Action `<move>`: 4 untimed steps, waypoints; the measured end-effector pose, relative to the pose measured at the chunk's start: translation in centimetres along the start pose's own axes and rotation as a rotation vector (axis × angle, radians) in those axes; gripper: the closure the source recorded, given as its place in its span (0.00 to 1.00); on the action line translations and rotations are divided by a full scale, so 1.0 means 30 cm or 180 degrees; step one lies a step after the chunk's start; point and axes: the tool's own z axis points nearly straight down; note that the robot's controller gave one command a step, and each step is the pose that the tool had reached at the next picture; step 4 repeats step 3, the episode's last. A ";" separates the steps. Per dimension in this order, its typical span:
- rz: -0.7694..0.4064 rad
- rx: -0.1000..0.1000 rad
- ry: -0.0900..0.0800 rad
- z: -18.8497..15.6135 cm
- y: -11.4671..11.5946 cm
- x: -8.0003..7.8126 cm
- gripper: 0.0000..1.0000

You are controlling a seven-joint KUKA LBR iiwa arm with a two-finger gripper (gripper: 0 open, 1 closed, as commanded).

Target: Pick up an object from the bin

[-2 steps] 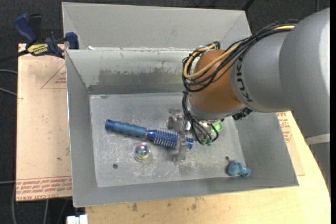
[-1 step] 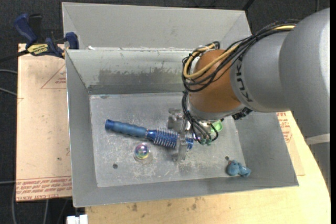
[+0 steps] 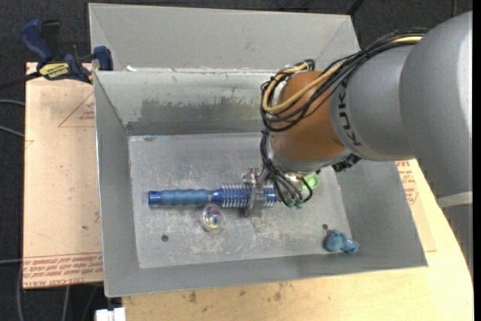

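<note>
Grey metal bin [image 3: 113, 162]: sloped walls, flat scuffed floor, only a few loose things, none heaped.

Left-centre of the floor: a long blue metallic rod-shaped tool [image 3: 180, 198], lying flat, running left to right. It has a smooth handle on the left and a ribbed, coil-like section on the right. It probably rests along its length because the round body settles that way.

Just near of the ribbed part: a small clear glassy ball [image 3: 211, 219], beside the tool. I cannot tell if they touch.

Centre: the gripper [image 3: 257, 195], low over the floor at the right end of the blue tool, where the ribs stop. The round orange wrist cover [image 3: 304, 120] and the looped black-and-yellow cables [image 3: 282, 98] hang over it and hide most of it, so I cannot tell whether it is apart, together or clamped on the tool. No lift is visible; the tool looks flat on the floor.

Judgement: the blue tool is the likeliest pick, since the gripper is down at its end and not over anything else. An end grasp on a long rod may let it tilt or swing.

Just right of the gripper: a small bright green thing [image 3: 308, 180], partly under the cables, shape unclear.

Near right corner: a small light-blue lumpy figure [image 3: 340, 243], well apart from the gripper, close to the near wall.
</note>
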 end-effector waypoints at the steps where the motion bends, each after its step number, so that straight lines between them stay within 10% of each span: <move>1: -0.0003 0.0003 -0.0004 -0.013 0.001 -0.001 1.00; 4: -0.0009 0.0004 -0.0011 -0.222 0.003 -0.006 1.00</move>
